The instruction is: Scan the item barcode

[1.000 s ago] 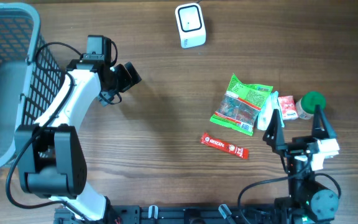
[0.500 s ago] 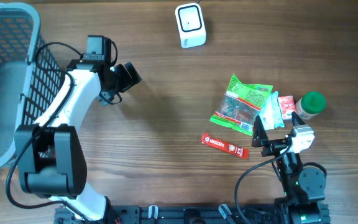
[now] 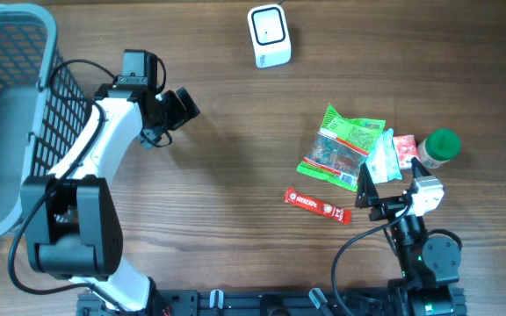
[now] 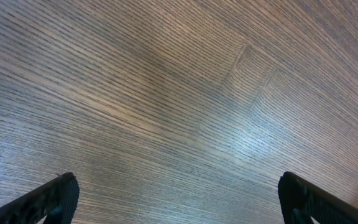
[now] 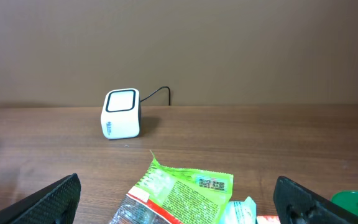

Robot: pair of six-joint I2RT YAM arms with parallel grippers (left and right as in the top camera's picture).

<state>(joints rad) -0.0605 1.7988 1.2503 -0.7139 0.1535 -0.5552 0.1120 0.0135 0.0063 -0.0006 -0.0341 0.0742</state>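
Green packet (image 3: 343, 145) untouched, scanner (image 3: 268, 35) well apart

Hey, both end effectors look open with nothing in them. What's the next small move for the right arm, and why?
Probably ease the right end effector forward and down over the green packet. Its jaws are open and empty, the packet lies just ahead of it, and the white scanner sits farther back, so an item likely has to be gripped first.
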